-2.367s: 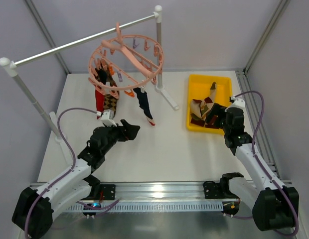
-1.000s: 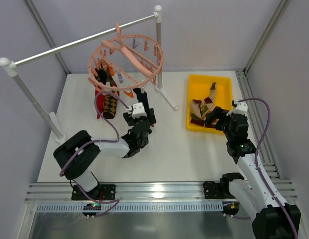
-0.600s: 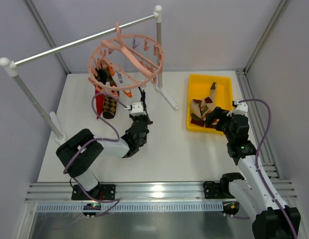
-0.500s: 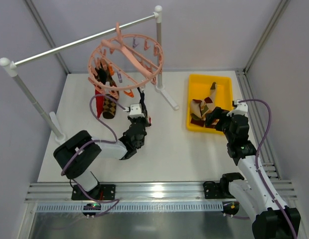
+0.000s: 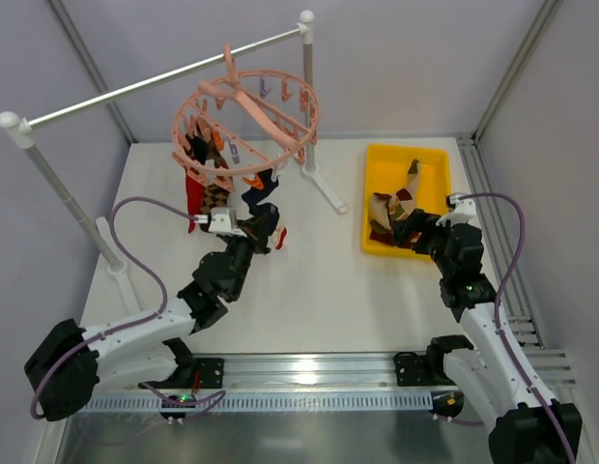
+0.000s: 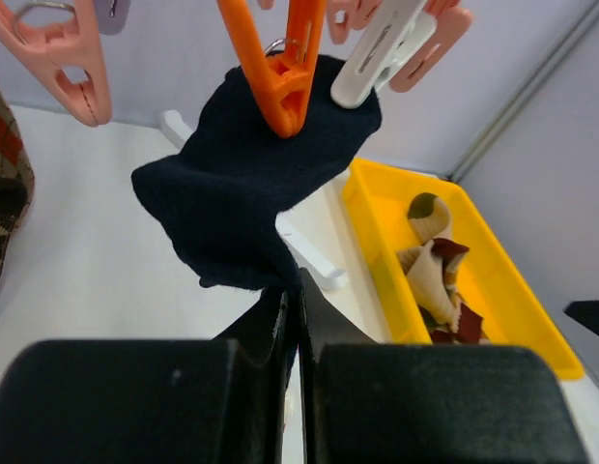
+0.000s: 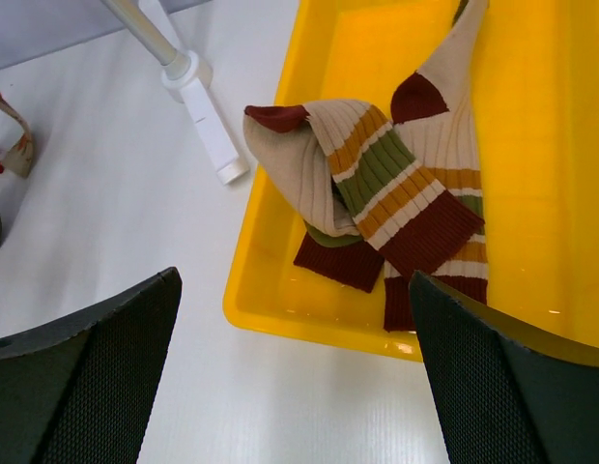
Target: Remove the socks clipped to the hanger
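The salmon-pink hanger [image 5: 280, 145] hangs from the grey rail. A red sock and an argyle sock [image 5: 197, 189] dangle from its left side. A navy sock [image 5: 262, 188] hangs at the front, held by a white clip [image 6: 285, 68]. My left gripper [image 5: 259, 232] is shut on the navy sock's [image 6: 251, 193] lower end, and the fabric runs down between the closed fingers [image 6: 270, 314]. My right gripper [image 7: 295, 280] stands open above the near-left corner of the yellow bin [image 7: 280, 324], with nothing between its fingers.
The yellow bin [image 5: 386, 159] at the right holds several striped socks [image 7: 396, 184]. The grey rail [image 5: 155, 82] rests on white posts, one with its foot [image 5: 324, 188] between the hanger and the bin. More pink clips [image 6: 63, 58] dangle around the navy sock.
My left gripper closed on the navy sock's lower end and drew it upward; the gripper rose. The right arm moved slightly.
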Tool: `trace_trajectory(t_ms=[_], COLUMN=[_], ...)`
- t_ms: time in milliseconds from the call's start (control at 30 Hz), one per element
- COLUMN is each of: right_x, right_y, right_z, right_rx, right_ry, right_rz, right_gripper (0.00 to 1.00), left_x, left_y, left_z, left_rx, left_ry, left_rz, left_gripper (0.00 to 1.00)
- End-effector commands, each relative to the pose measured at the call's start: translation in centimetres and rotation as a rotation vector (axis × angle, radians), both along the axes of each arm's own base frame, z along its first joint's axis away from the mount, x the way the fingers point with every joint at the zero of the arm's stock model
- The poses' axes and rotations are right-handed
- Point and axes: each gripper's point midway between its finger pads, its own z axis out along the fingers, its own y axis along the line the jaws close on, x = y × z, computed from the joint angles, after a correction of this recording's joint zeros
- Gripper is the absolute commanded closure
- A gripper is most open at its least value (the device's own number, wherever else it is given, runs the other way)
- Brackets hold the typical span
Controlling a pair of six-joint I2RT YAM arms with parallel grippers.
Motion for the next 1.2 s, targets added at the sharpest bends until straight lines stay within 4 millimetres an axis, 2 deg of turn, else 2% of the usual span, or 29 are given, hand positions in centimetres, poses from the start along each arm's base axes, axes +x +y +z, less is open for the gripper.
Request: trace_trajectory(t_ms=[0,100,133,167,200,233,267,300,333,367,433,467,533,567,600,667,833,933,967,1000,1167], right_x=[0.1,0.1,-0.1,-0.1,0.2,-0.4,-0.5,-0.1,-0.1,-0.6,-0.9,-1.9,-1.9,-2.3,-2.7,-2.1,-1.4,-1.0,-0.9,-0.6,-0.6], right_y=[2.0,3.5,4.9,5.8,6.2,8.6,9.7,10.4,11.4,13.1,14.9,16.9,18.3,19.4,20.7,22.8,26.5,28.6,29.0,29.6,31.1], right_z=[3.2,4.7,5.1,6.1,6.2,6.5,7.9,7.8,8.7,10.0,11.4,13.6,15.1,17.2,17.9,19.2,20.1,19.6,19.9,19.2,18.6], right_rx=[0.033,0.048,0.048,0.044,0.027,0.028,0.042,0.044,0.065,0.094,0.136,0.169,0.175,0.196,0.202,0.209,0.217,0.21,0.213,0.201,0.206], right_ry=[-0.127,-0.159,-0.164,-0.18,-0.176,-0.178,-0.198,-0.187,-0.206,-0.227,-0.254,-0.299,-0.324,-0.356,-0.362,-0.364,-0.355,-0.328,-0.33,-0.315,-0.299], right_rz=[0.099,0.141,0.178,0.199,0.182,0.248,0.273,0.268,0.28,0.318,0.335,0.385,0.382,0.407,0.438,0.469,0.516,0.541,0.544,0.546,0.559], right_gripper=[0.0,0.0,0.0,0.0,0.0,0.01,0.0,0.0,0.0,0.0,0.0,0.0,0.0,0.0,0.0,0.0,0.0,0.0,0.0,0.0,0.0], left_x=[-1.7,-3.0,-3.4,-3.9,-4.3,-4.6,-5.0,-5.2,-5.5,-5.5,-5.9,-5.9,-6.0,-6.0,-6.0,-6.0,-6.4,-6.7,-6.8,-6.8,-6.9], left_y=[-0.5,-0.2,0.0,0.2,0.0,0.0,0.2,0.1,-0.2,-0.5,-1.3,-1.7,-1.8,-1.7,-1.7,-1.7,-1.3,-1.1,-1.1,-1.1,-1.1], left_z=[0.1,1.2,0.9,1.6,1.7,2.0,1.8,1.7,1.3,0.5,-0.9,-1.4,-2.0,-2.1,-1.8,-1.7,-2.0,-1.7,-1.6,-1.6,-1.7], left_rx=[0.037,0.058,0.078,0.069,0.078,0.086,0.102,0.113,0.133,0.172,0.2,0.193,0.18,0.175,0.172,0.181,0.184,0.171,0.17,0.17,0.168], left_ry=[0.055,0.079,0.109,0.101,0.106,0.104,0.114,0.114,0.118,0.123,0.143,0.148,0.152,0.149,0.143,0.14,0.14,0.126,0.125,0.125,0.13], left_rz=[-0.097,-0.144,-0.157,-0.173,-0.197,-0.212,-0.221,-0.234,-0.264,-0.28,-0.329,-0.34,-0.345,-0.344,-0.344,-0.346,-0.349,-0.357,-0.358,-0.358,-0.362], left_gripper=[1.0,1.0,1.0,1.0,1.0,1.0,1.0,1.0,1.0,1.0,1.0,1.0,1.0,1.0,1.0,1.0,1.0,1.0,1.0,1.0,1.0])
